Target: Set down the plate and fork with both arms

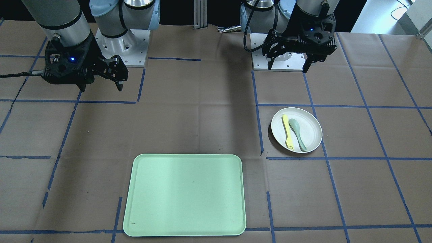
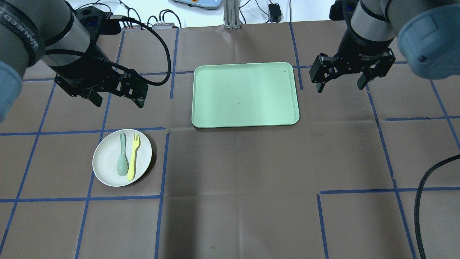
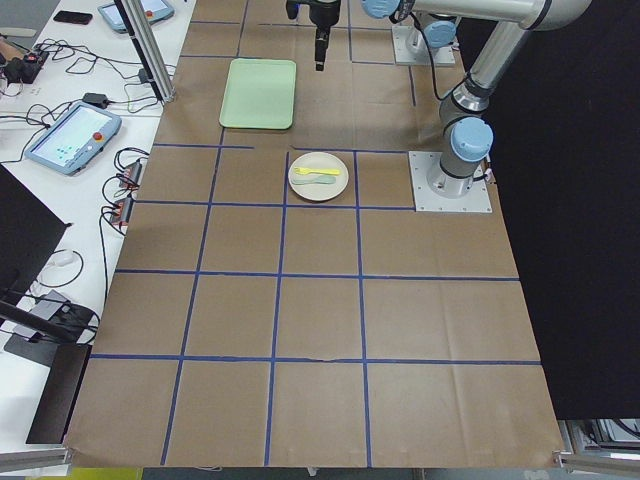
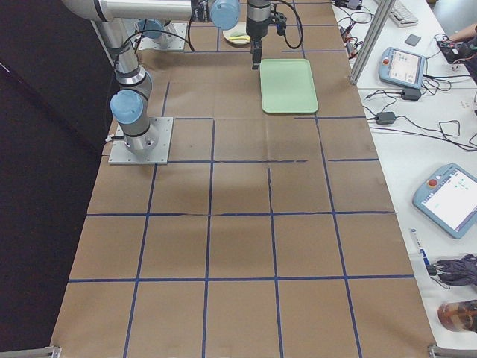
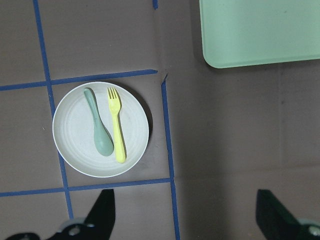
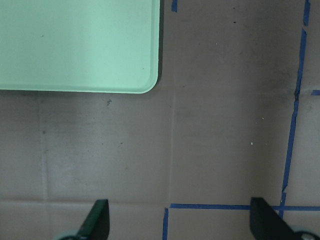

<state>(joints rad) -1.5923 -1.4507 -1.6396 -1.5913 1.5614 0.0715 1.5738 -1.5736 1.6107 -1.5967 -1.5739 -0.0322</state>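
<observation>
The off-white plate (image 2: 106,158) sits on the table at my left, also in the front view (image 1: 312,130) and left wrist view (image 5: 72,130). The pale-yellow fork (image 2: 133,156) lies on it beside a grey-green spoon (image 2: 122,160); both show in the front view, fork (image 1: 288,132) and spoon (image 1: 297,133), and the fork in the left wrist view (image 5: 117,131). My left gripper (image 2: 118,104) hangs open and empty above the table, just beyond the plate. My right gripper (image 2: 339,89) is open and empty, right of the tray.
A rectangular mint-green tray (image 2: 246,94) lies bare at the table's middle far side, also in the front view (image 1: 184,194). Blue tape lines grid the brown table cover. A black cable (image 2: 424,201) hangs at the near right.
</observation>
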